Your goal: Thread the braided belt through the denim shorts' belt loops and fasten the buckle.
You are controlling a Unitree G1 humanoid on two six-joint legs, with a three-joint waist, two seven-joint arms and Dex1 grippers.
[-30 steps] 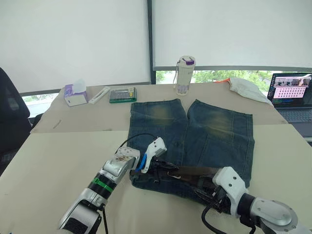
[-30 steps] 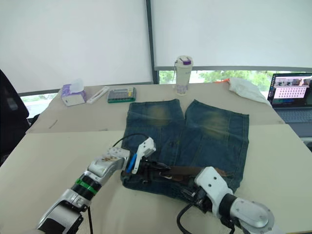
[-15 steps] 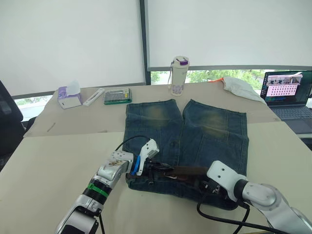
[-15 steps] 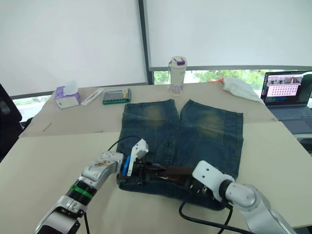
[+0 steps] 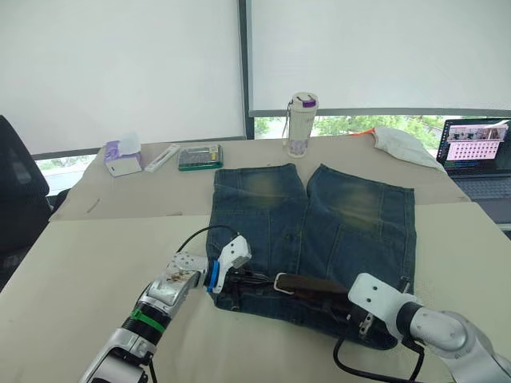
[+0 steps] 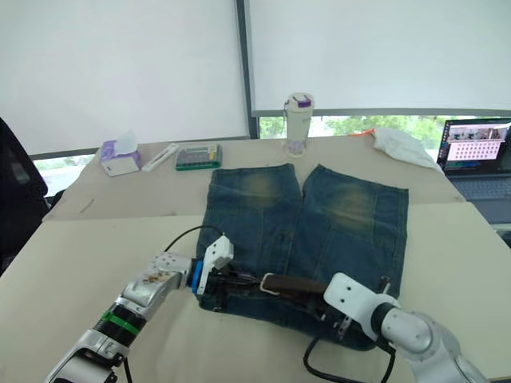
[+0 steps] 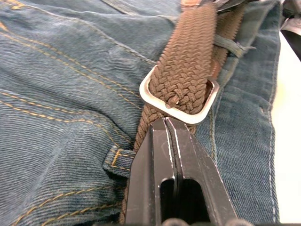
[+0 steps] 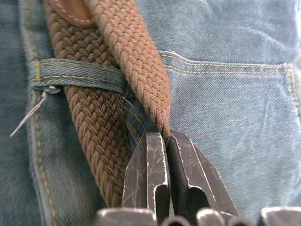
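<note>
The denim shorts (image 5: 351, 215) lie flat on the table, waistband nearest me. The braided belt (image 5: 315, 285) runs along that waistband, its brown strap passing through the silver buckle (image 7: 178, 94). My left gripper (image 7: 165, 123) is shut, and its tips rest on the strap just behind the buckle, beside a belt loop (image 7: 117, 160). My right gripper (image 8: 163, 136) is shut on the belt's upper strap, which runs in between its fingertips. The lower strap passes under another belt loop (image 8: 80, 75) close by. From the head, the left gripper (image 5: 243, 281) is at the waistband's left and the right gripper (image 5: 342, 307) further right.
Along the far table edge stand a tissue box (image 5: 122, 156), a green case (image 5: 200, 155), a bottle (image 5: 302, 124) and a white cloth (image 5: 407, 145). A laptop (image 5: 479, 148) sits far right and a dark chair (image 5: 16, 191) far left. A black cable (image 5: 367, 371) trails under my right arm.
My right gripper has closed from half open onto the belt strap. The head camera has shifted. My left gripper stays shut at the buckle end.
</note>
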